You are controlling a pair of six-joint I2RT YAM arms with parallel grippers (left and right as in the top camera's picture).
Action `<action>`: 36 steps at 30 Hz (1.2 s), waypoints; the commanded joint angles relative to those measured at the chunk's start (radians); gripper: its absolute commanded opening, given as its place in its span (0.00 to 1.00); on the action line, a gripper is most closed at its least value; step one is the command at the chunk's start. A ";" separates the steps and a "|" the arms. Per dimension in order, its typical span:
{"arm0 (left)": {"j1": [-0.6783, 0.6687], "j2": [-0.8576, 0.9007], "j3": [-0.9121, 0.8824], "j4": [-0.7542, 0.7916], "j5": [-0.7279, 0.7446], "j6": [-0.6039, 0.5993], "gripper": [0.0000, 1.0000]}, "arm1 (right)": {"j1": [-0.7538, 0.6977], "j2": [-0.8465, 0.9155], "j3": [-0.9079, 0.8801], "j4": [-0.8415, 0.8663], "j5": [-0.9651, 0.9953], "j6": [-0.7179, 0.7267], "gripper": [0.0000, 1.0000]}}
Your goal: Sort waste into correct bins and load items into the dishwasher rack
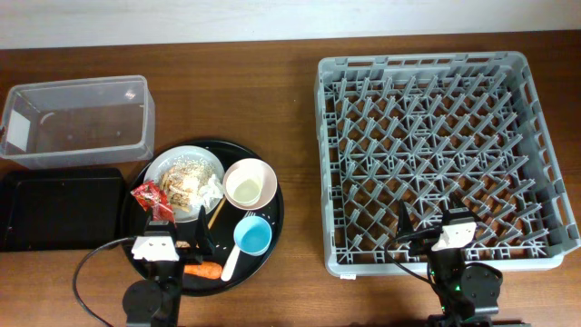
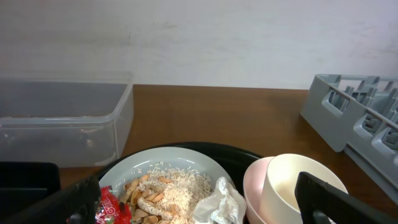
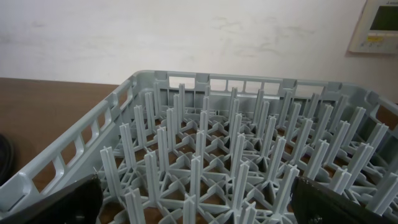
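Observation:
A white plate (image 1: 172, 163) with beige food scraps (image 1: 184, 177), a crumpled napkin (image 1: 211, 189) and a red wrapper (image 1: 149, 198) sits on a round black tray (image 1: 275, 216). A pinkish bowl (image 1: 250, 183) holds a white cup (image 2: 298, 183). A blue cup (image 1: 253, 234), white fork (image 1: 231, 261), chopstick (image 1: 215, 212) and carrot (image 1: 201, 270) lie nearby. My left gripper (image 1: 177, 238) is open above the tray's front, empty. My right gripper (image 1: 427, 222) is open and empty over the front edge of the grey rack (image 1: 436, 154).
A clear tub (image 1: 77, 118) stands at the back left, with a black rectangular tray (image 1: 59, 209) in front of it. In the left wrist view the plate (image 2: 168, 165), napkin (image 2: 217, 202) and wrapper (image 2: 112, 208) lie between my fingers.

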 commanded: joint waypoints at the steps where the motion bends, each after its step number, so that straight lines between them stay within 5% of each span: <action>1: 0.006 -0.005 -0.005 -0.002 0.014 0.023 0.99 | 0.005 -0.005 -0.005 -0.005 0.005 0.001 0.99; 8: 0.006 -0.005 0.002 -0.014 0.016 0.022 0.99 | 0.005 -0.004 0.005 -0.011 -0.004 0.106 0.99; 13: 0.006 0.072 0.196 -0.260 0.023 0.000 0.99 | 0.005 0.037 0.198 -0.219 -0.043 0.121 0.99; 26: 0.006 0.967 1.049 -0.956 0.023 0.000 0.99 | 0.005 0.804 0.961 -0.869 -0.050 0.109 0.98; 29: 0.021 1.056 1.049 -0.958 -0.032 -0.050 0.99 | 0.005 0.836 0.961 -0.869 -0.043 0.109 0.99; 36: 0.297 1.344 1.049 -0.957 0.002 -0.271 0.99 | 0.005 0.846 0.961 -0.872 -0.044 0.109 0.99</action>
